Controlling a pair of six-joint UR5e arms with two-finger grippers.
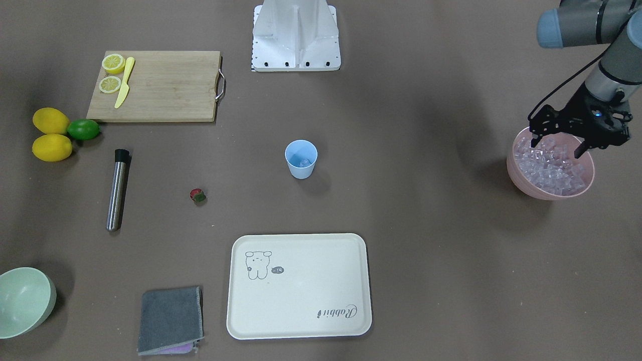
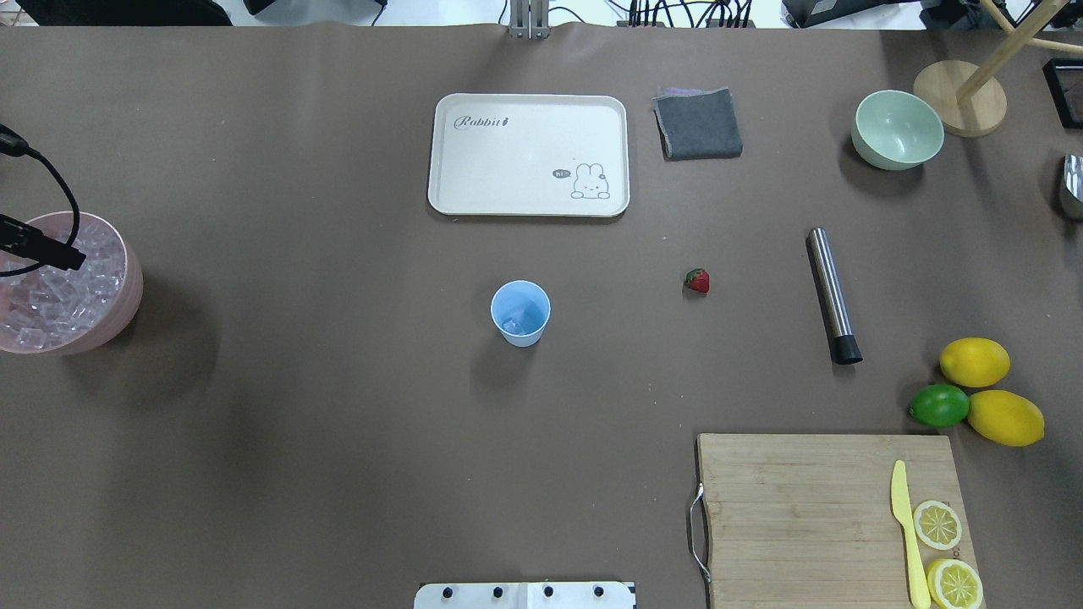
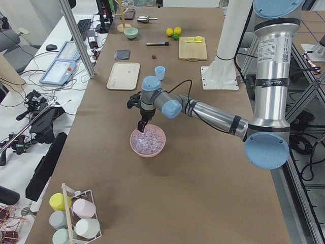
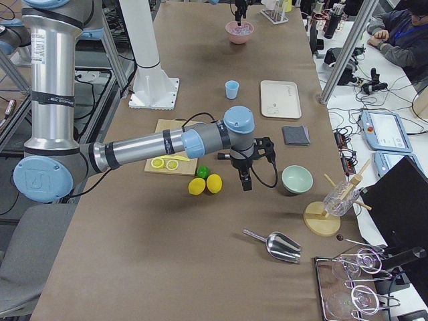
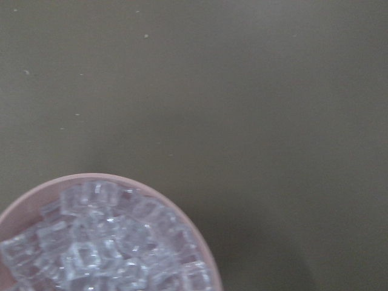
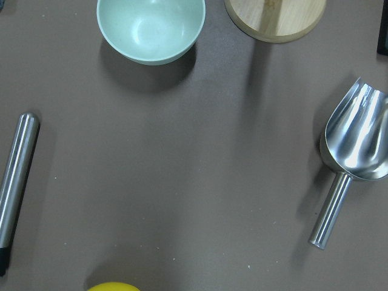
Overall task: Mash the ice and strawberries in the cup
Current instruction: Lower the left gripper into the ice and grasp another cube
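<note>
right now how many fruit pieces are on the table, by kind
whole lemons: 2
lime: 1
strawberry: 1
cut lemon pieces: 2
total: 6

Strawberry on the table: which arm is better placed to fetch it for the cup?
Right, likely. The strawberry lies right of the cup, on the right arm's side; the right gripper hangs by the lemons. The left gripper sits open over the pink bowl of ice at the left edge.
</note>
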